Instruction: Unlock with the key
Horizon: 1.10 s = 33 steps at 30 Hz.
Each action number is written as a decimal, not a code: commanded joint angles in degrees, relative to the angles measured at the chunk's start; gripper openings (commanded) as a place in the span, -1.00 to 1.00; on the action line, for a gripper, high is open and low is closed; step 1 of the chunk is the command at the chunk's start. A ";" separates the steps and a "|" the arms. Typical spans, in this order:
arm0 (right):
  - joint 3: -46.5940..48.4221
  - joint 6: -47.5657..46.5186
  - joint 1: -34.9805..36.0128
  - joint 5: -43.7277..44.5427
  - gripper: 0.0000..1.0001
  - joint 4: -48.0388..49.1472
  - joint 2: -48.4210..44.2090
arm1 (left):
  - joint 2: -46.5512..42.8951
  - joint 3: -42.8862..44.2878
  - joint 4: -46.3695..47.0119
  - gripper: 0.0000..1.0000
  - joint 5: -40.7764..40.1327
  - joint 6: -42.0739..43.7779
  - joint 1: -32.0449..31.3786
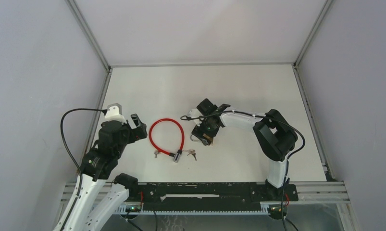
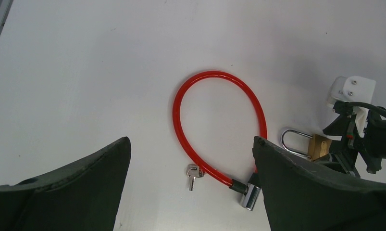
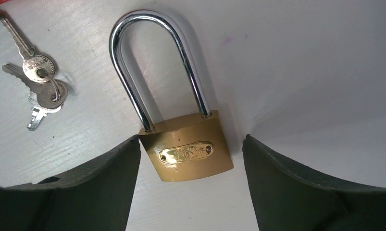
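A brass padlock (image 3: 191, 151) with a closed chrome shackle lies flat on the white table. My right gripper (image 3: 191, 139) is open and straddles its body, one finger on each side; the left finger (image 3: 109, 178) is close to the body's corner. In the top view the right gripper (image 1: 204, 134) hovers over the padlock (image 1: 207, 141). A bunch of keys (image 3: 39, 79) lies to the padlock's left, also visible in the top view (image 1: 192, 154). My left gripper (image 2: 191, 140) is open and empty, above a red cable lock (image 2: 219, 120) and a small key (image 2: 194, 173).
The red cable lock (image 1: 167, 136) forms a loop left of the table's middle, its chrome cylinder (image 1: 177, 156) at the near end. A second small key (image 1: 156, 154) lies by the loop's left side. Grey walls enclose the table on three sides.
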 commanded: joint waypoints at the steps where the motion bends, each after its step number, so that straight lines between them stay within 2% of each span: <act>1: -0.84 2.46 0.77 2.70 0.55 1.99 -0.35 | -0.57 -1.09 1.83 1.00 -0.56 0.98 -0.27; 8: -3.36 9.58 1.54 8.27 0.07 4.04 -2.75 | -1.55 -1.07 1.65 1.00 -1.05 0.80 -0.30; 12: -3.55 17.49 -0.73 10.88 -0.24 2.24 -3.37 | -1.70 -1.16 1.82 0.99 -0.87 0.72 -0.27; 13: -3.51 20.14 -1.42 11.01 -0.26 1.54 -3.54 | -1.57 -1.16 1.83 1.00 -0.85 0.70 -0.27; 19: -6.42 37.61 -5.76 16.53 -0.25 -0.05 -7.20 | -1.29 -1.11 1.86 0.99 -0.73 0.70 -0.27; 24: -6.99 52.67 -6.53 15.79 -0.30 -3.10 -6.73 | -1.64 -1.16 1.84 0.99 -0.83 0.74 -0.27; 30: -7.95 61.21 -5.43 13.61 -0.29 -3.11 -5.88 | -1.78 -1.07 1.66 1.00 -1.16 0.75 -0.27; 33: -7.95 64.13 -5.27 11.95 -0.14 -4.40 -5.10 | -1.78 -1.12 1.65 1.00 -1.36 0.72 -0.29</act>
